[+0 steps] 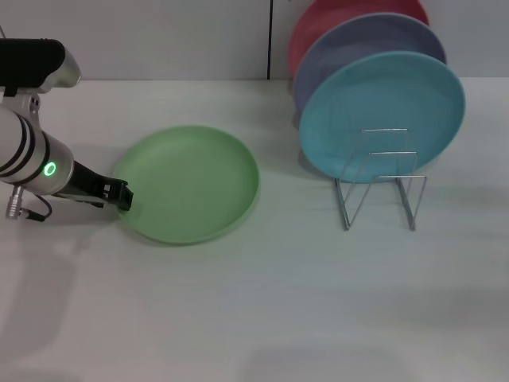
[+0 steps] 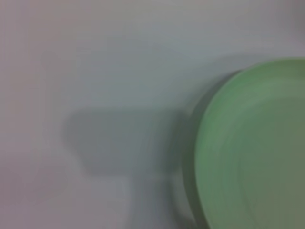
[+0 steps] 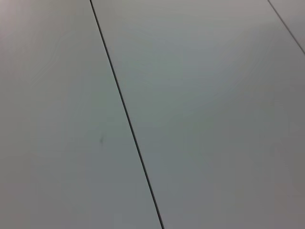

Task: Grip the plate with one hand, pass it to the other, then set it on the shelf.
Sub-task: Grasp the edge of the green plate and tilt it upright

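The light green plate (image 1: 191,183) lies flat on the white table, left of centre in the head view. My left gripper (image 1: 119,196), black on a white cuff with a green light, is low over the table at the plate's left rim. In the left wrist view the plate (image 2: 252,152) fills one side, with a dark shadow on the table beside it. The shelf (image 1: 380,181), a thin silver wire rack, stands to the right of the plate. My right gripper is out of view; its wrist camera shows only a pale panelled surface with a dark seam (image 3: 126,114).
A sky-blue plate (image 1: 382,111) leans upright in the rack, with a lavender plate (image 1: 358,40) and a red plate (image 1: 318,20) behind it. Bare white table (image 1: 262,302) spreads in front of the green plate and the rack.
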Motion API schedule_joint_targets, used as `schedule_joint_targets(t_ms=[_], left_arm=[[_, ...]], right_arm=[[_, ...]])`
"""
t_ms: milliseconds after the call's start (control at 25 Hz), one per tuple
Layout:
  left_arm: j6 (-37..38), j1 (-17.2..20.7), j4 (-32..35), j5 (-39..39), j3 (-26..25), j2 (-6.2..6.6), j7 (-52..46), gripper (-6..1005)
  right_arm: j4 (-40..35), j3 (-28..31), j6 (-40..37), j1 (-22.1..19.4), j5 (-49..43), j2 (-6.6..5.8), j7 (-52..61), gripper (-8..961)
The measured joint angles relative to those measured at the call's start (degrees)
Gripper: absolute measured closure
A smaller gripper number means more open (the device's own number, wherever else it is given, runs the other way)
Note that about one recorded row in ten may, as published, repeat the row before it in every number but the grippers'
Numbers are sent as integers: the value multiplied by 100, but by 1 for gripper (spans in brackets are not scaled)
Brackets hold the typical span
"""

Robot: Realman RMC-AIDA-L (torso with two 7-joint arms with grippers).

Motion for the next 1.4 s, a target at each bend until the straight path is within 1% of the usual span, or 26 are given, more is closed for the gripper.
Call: schedule_joint_targets(t_ms=[40,680,1000,1240,1400], left_arm=[[-8,0,0,0,2,0,15,591],[-27,-2,0,15,5,0,118,595],[-61,-2,0,76,12,0,134,749],[-67,-2,-1,88,56,0,193,747],[-67,-5,0,88,70,4,208,776]], right_arm=[[0,0,0,0,0,0,0,249],[0,-72,-36,-5,0,13,0,250],[14,-70,-42,-17,0,20,0,250],[34,-71,-42,-23,0,19,0,250],[35,-70,-42,-34,0,21,1,250]])
